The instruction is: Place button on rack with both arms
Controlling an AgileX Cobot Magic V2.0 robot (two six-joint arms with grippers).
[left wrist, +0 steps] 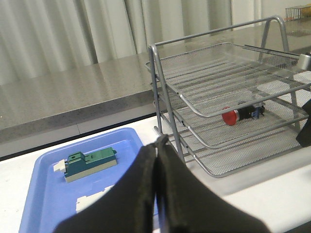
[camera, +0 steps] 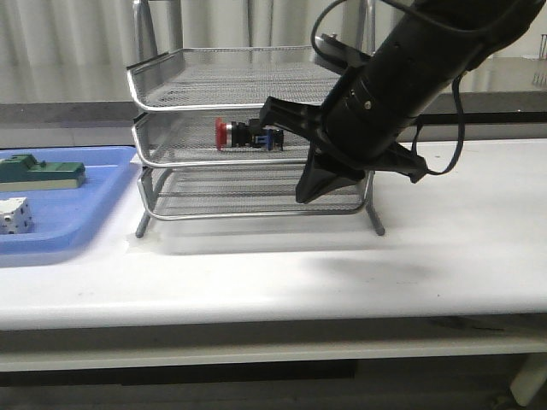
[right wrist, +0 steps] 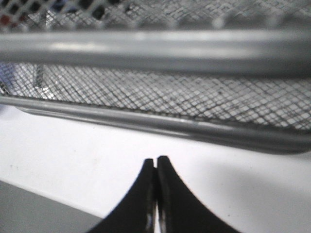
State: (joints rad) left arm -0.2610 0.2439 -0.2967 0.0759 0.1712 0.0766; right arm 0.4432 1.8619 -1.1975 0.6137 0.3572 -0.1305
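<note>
The button (camera: pixel 244 134), with its red head to the left and blue block to the right, lies on its side on the middle tier of the silver wire rack (camera: pixel 205 107). It also shows in the left wrist view (left wrist: pixel 240 114), on the rack (left wrist: pixel 154 82). My right gripper (camera: pixel 305 195) is shut and empty. It hangs in front of the rack's lower right part, its tips close above the white table just before the bottom tier's rim (right wrist: pixel 155 51), as the right wrist view (right wrist: pixel 156 160) shows. My left gripper (left wrist: pixel 158 143) is shut and empty, held level and high in front of the tray, outside the front view.
A flat blue tray (camera: pixel 94 213) lies left of the rack and holds a green block (camera: pixel 38 173) and a white cube (camera: pixel 15 215). The tray (left wrist: pixel 43 165) and green block (left wrist: pixel 90 162) also show in the left wrist view. A curtain hangs behind the table.
</note>
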